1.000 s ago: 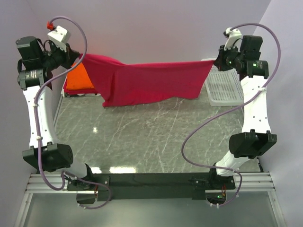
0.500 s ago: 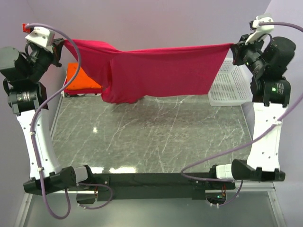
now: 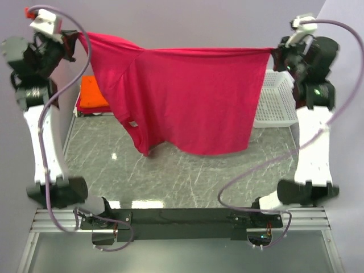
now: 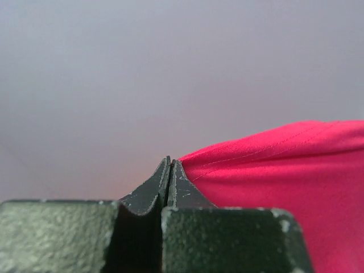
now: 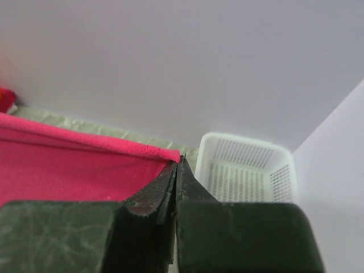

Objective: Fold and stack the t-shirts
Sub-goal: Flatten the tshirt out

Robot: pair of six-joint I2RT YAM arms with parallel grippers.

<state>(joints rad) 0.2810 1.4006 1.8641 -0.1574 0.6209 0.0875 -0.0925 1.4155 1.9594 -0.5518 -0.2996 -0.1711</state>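
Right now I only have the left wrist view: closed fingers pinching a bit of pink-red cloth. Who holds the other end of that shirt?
Observer: The right gripper pinches the other top corner. The shirt hangs spread wide between it and the left gripper, both held high.
Operator: Is anything else lying on the table?
Observer: Yes, an orange shirt lies flat at the far left of the table, partly hidden behind the hanging one.
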